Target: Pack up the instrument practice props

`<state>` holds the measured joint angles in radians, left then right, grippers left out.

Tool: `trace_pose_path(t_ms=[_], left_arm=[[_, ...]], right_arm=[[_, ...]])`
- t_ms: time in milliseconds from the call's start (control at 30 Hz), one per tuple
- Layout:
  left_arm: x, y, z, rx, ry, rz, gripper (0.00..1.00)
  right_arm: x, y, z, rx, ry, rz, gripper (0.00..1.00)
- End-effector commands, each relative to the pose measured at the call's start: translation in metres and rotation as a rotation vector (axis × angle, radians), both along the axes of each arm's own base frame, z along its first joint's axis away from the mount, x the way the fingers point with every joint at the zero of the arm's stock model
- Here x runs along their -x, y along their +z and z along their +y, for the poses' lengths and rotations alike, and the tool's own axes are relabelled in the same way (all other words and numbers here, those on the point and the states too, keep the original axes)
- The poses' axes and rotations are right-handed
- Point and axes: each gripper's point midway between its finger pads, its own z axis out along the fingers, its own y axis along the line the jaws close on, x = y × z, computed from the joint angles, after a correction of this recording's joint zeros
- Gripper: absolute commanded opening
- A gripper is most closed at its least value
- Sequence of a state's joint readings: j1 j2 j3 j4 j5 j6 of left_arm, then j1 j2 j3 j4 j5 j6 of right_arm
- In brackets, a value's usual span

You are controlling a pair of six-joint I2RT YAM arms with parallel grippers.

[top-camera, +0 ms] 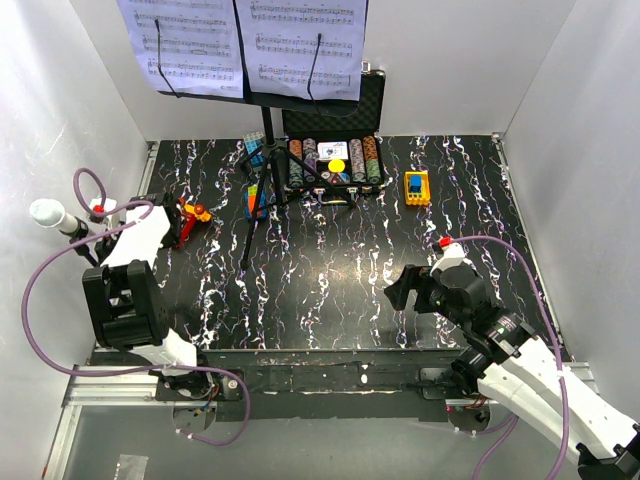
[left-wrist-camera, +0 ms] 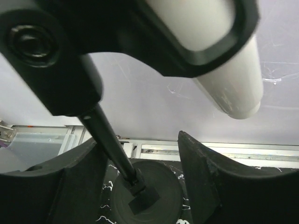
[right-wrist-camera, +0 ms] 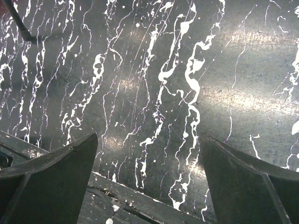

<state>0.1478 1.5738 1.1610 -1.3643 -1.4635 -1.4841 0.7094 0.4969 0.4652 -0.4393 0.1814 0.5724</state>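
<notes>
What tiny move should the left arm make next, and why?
Probably close the left gripper on the microphone stand's thin pole. Its open jaws sit either side of that pole, above the round base, seemingly not yet touching it, with the white microphone clipped overhead.

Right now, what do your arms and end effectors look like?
The left arm and right arm have white shells and black joints. A purple cable loops along each. The left end effector and right end effector are black, with two wedge-shaped fingers.
</notes>
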Motion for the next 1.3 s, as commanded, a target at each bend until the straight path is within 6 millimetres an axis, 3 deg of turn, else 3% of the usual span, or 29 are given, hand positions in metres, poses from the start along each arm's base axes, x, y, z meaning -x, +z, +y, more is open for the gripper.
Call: trace_pose_path(t_ms=[0,300,567,800,900,1067,1267], left_arm=[[0.031,0.05,0.004,-0.144,-0.042,0.198,0.5],[0.05,0.055,0.001,-0.153,-0.03,0.175,0.0],[0.063,0.064,-0.005,-0.144,-0.046,0.104,0.0],[0.063,0.088,-0.025,-0.142,-0.15,-0.056,0.0],[0.048,0.096,-0.05,-0.108,-0.293,-0.141,0.0],[0.038,0.093,-0.082,0.05,-0.449,-0.274,0.0],[0.009,0.099,-0.134,0.231,-0.804,-0.271,0.0]], right_arm=[[-0.005,0.004,0.003,-0.017,-0.005,-0.03,0.98],[-0.005,0.003,0.004,-0.016,-0.003,-0.031,0.98],[-0.006,0.001,0.005,-0.011,-0.001,-0.027,0.98],[-0.007,-0.001,0.004,0.013,-0.001,-0.021,0.98],[-0.009,0.0,0.005,0.022,0.002,-0.024,0.98],[-0.011,0.006,0.008,0.031,0.017,-0.027,0.98],[-0.013,0.013,0.003,0.044,-0.003,-0.041,0.98]])
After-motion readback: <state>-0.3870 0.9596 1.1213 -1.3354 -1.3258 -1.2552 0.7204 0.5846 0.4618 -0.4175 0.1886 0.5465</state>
